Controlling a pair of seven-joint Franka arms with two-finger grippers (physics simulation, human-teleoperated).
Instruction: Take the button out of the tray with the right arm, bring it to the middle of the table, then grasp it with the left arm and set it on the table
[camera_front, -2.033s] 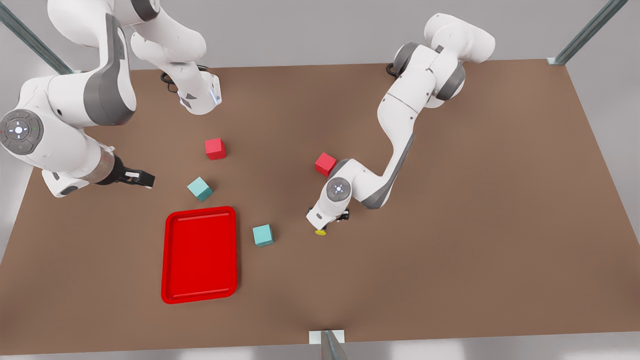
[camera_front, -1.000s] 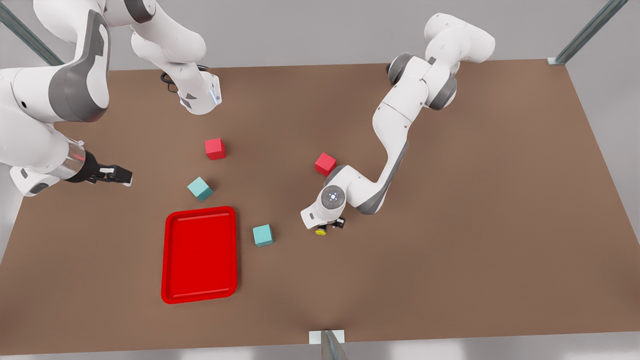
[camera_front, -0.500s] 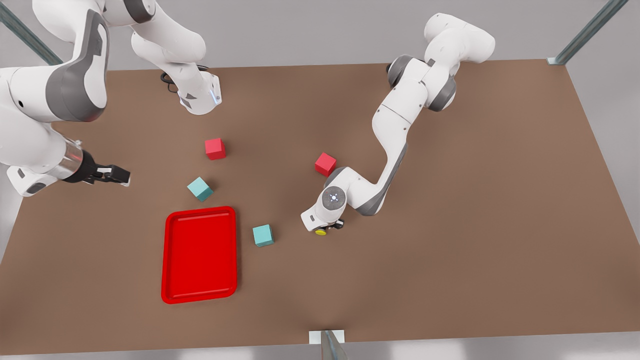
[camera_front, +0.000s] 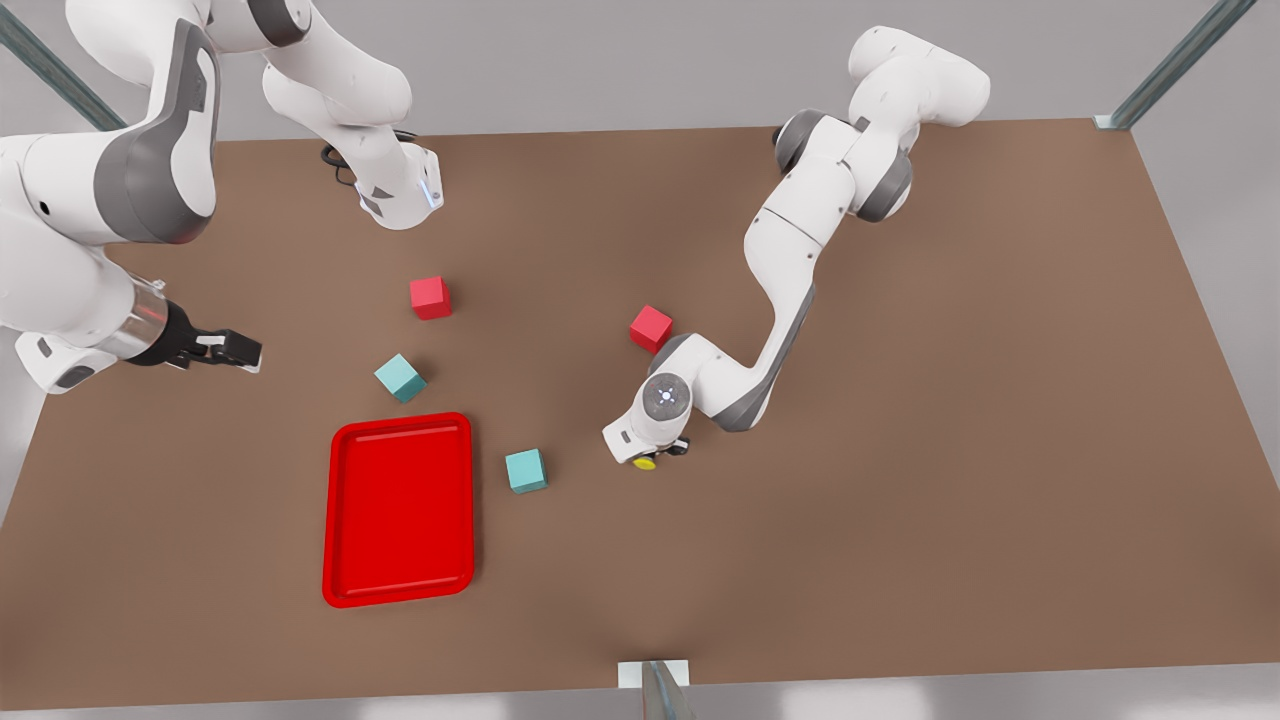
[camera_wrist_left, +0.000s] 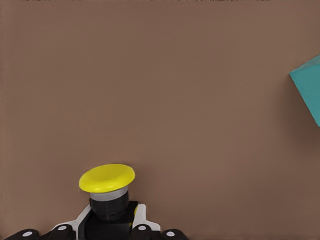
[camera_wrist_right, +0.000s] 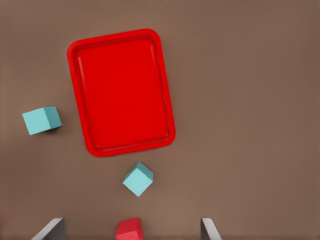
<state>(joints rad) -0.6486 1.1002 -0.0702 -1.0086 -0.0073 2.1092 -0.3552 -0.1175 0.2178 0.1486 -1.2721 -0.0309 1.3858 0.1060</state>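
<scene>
The button (camera_front: 645, 463) has a yellow round cap and a dark body (camera_wrist_left: 107, 178). It is low over the brown table (camera_front: 900, 450) near its middle. My left gripper (camera_front: 660, 453) is shut on its body, with a finger pad on each side (camera_wrist_left: 111, 221). The red tray (camera_front: 400, 510) lies flat toward the front view's left and holds nothing (camera_wrist_right: 122, 92). My right gripper (camera_front: 235, 350) hangs high above the table's left side, open, with its fingers (camera_wrist_right: 50, 230) spread wide and nothing between them.
Two red cubes (camera_front: 430, 297) (camera_front: 651, 328) and two teal cubes (camera_front: 400, 377) (camera_front: 526, 470) sit loose around the tray. The nearer teal cube (camera_wrist_left: 309, 90) is a short way from the button. The table's half on the front view's right is bare.
My right arm has drawn back toward the front view's left, away from the tray. My left gripper has shifted slightly with the button, so the hand covers more of it.
</scene>
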